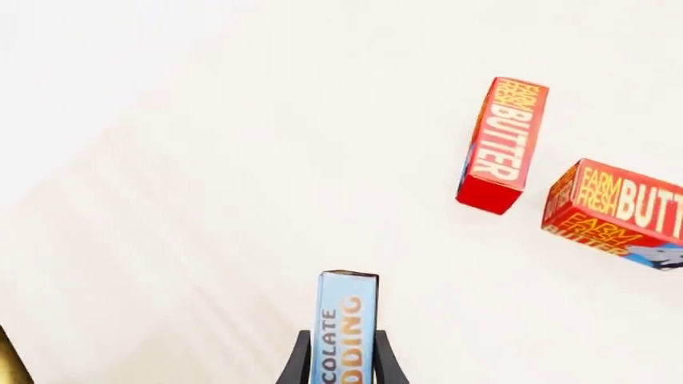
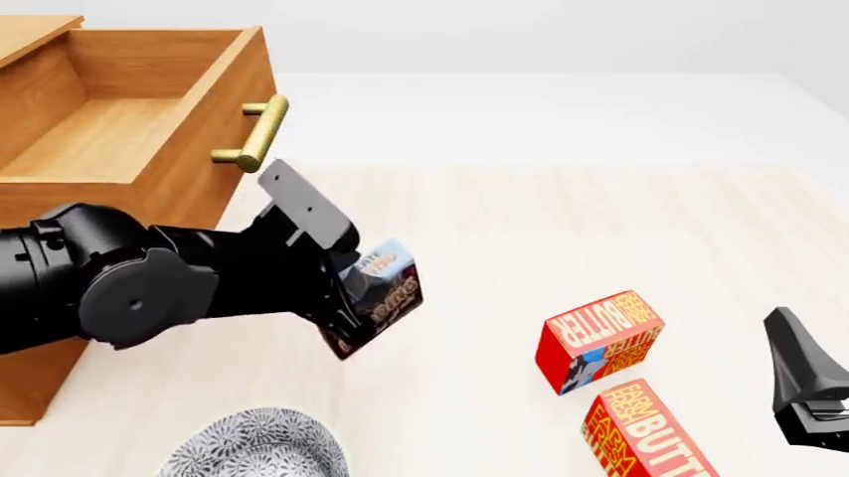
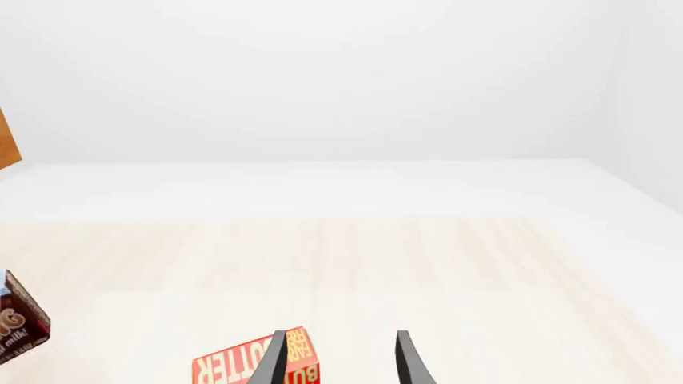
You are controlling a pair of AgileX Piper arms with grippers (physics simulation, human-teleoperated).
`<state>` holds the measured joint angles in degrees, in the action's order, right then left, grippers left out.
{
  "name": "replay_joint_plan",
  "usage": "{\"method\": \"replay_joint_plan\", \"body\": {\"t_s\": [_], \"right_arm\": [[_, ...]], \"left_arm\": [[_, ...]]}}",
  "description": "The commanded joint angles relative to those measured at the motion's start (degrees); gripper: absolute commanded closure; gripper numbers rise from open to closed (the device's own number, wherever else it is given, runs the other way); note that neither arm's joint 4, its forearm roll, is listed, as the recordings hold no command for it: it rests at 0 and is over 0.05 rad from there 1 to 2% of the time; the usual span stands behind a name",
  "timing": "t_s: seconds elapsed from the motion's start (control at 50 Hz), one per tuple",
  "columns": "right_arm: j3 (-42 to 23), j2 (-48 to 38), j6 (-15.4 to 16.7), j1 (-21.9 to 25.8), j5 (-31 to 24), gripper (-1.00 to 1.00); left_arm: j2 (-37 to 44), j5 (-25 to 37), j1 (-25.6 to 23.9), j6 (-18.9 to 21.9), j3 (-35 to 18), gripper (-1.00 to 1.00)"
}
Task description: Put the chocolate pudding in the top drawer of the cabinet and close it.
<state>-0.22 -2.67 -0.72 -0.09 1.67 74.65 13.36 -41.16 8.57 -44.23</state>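
The chocolate pudding [image 2: 385,290] is a small box with a light blue top and dark brown bottom. It hangs above the table, pinched between the fingers of my left gripper [image 2: 348,303]. The left wrist view shows the box [image 1: 347,312] edge-on between the two dark fingers [image 1: 296,364]. The top drawer [image 2: 146,129] stands pulled open behind and to the left of the box, its brass handle [image 2: 253,134] facing it. It belongs to the cabinet [image 2: 27,383] at the left edge. My right gripper [image 3: 341,360] is open and holds nothing, low at the right [image 2: 802,383].
Two red butter boxes [image 2: 599,338] [image 2: 650,432] lie on the table right of centre, and one [image 3: 251,364] sits just beside my right fingers. A patterned grey plate [image 2: 258,447] is at the front edge near my left arm.
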Motion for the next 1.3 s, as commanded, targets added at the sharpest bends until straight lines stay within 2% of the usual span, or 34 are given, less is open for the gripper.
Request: {"method": "replay_joint_plan", "body": {"t_s": [0.02,0.06,0.08,0.12,0.34,0.36,0.42,0.44,0.68,0.84,1.04,1.3], "right_arm": [[0.0,0.6,0.1,0.0,-0.4,-1.00],[0.0,0.6,0.1,0.0,-0.4,-1.00],[0.0,0.6,0.1,0.0,-0.4,-1.00],[0.0,0.6,0.1,0.0,-0.4,-1.00],[0.0,0.6,0.1,0.0,-0.4,-1.00],[0.0,0.6,0.1,0.0,-0.4,-1.00],[0.0,0.6,0.1,0.0,-0.4,-1.00],[0.0,0.6,0.1,0.0,-0.4,-1.00],[0.0,0.6,0.1,0.0,-0.4,-1.00],[0.0,0.6,0.1,0.0,-0.4,-1.00],[0.0,0.6,0.1,0.0,-0.4,-1.00],[0.0,0.6,0.1,0.0,-0.4,-1.00]], "left_arm": [[-4.7,3.7,-1.1,1.7,-0.5,1.00],[-5.7,3.8,-0.7,3.1,-0.4,1.00],[-5.5,4.3,-1.7,2.2,-1.0,1.00],[-6.0,4.4,-2.1,3.3,-0.9,1.00],[-8.2,8.1,-3.5,2.6,-4.1,1.00],[-8.9,8.1,-3.3,3.5,-4.1,1.00],[-9.1,8.7,-4.4,2.8,-4.8,1.00],[-9.5,8.8,-3.9,4.0,-4.9,1.00],[-11.0,11.7,-5.4,4.2,-9.0,1.00],[-11.9,12.4,-5.2,4.4,-10.0,1.00],[-14.2,15.7,-5.4,4.8,-14.1,1.00],[-16.4,17.9,-4.6,7.0,-17.0,1.00]]}}
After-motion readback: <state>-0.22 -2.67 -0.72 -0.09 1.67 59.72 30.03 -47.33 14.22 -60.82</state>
